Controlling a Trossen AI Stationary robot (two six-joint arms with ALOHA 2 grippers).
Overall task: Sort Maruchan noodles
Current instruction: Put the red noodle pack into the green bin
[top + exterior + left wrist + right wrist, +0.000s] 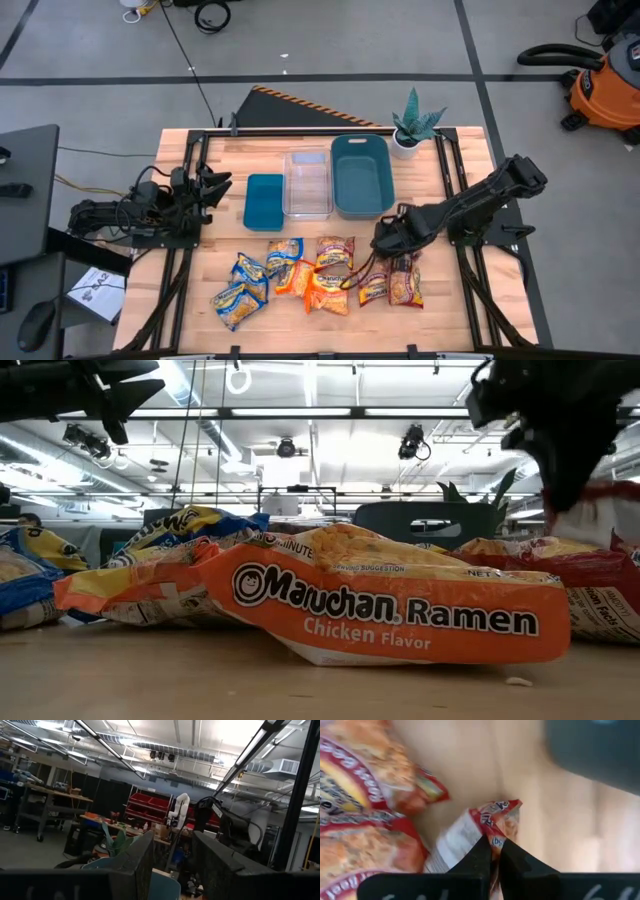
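Several Maruchan noodle packets lie flat in a loose cluster on the near half of the wooden table: blue-and-yellow ones (245,285), orange ones (328,275) and dark red ones (405,280). My right gripper (385,238) is at the cluster's right end, shut on a dark red packet (374,278). In the low view that gripper (560,450) shows at the upper right with the red packet (590,510) below it. My left gripper (215,188) waits open at the table's left side, above the wood, touching nothing. My right gripper (493,842) pinches the dark red packet by its crimped end seam (499,817) between the two fingers. The fingers point almost straight down at it. That end is raised, and the rest of the packet hangs down toward the other red packets.
Three bins stand in a row on the table's far half: a small teal bin (264,202), a clear bin (307,183) and a larger teal bin (361,175). A potted plant (412,125) sits at the far right. Bare wood lies near the packets.
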